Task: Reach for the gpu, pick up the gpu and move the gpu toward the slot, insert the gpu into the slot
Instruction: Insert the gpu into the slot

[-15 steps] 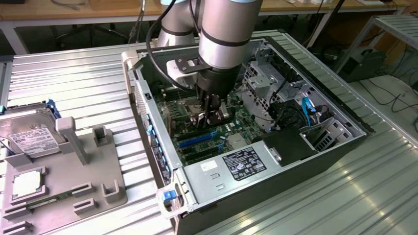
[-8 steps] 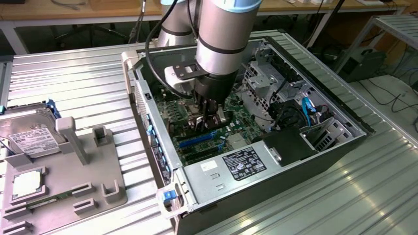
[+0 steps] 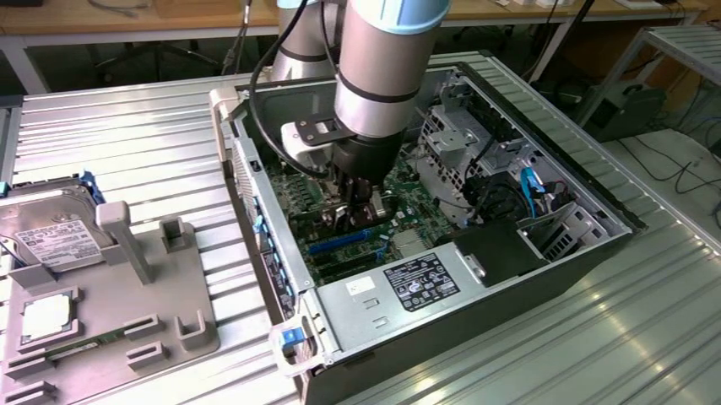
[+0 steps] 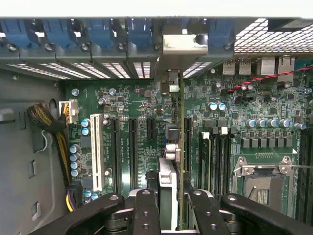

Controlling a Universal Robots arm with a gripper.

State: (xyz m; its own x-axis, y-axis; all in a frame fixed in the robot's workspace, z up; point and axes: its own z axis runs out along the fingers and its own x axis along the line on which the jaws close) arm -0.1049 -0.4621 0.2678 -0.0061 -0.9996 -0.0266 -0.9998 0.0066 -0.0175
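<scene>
One thin flat circuit card, the gpu (image 4: 180, 161), stood on edge between the dark fingers (image 4: 145, 208) of our end effector (image 4: 168, 205) in the wrist view, its silver metal bracket end (image 4: 182, 43) up against the row of blue clips at the case's rear wall. We judged the end effector closed on the gpu, the jaws pinching the card's upper edge. In the exterior view the end effector (image 3: 358, 202) hung low inside the open grey metal computer case (image 3: 541, 126), at the middle of the frame, just above the long narrow bright-blue slot (image 3: 341, 240) on the green motherboard (image 3: 295, 202). The card ran along a connector strip near the centre of the wrist picture; whether its lower edge was already seated in the groove we could not tell.

We took the step in hand to be the insertion: the reach, the pickup and the carry looked done. By our reckoning the next move called for a straight downward press with the card kept upright and in line with the groove, and the bracket clear of the rear wall.
</scene>
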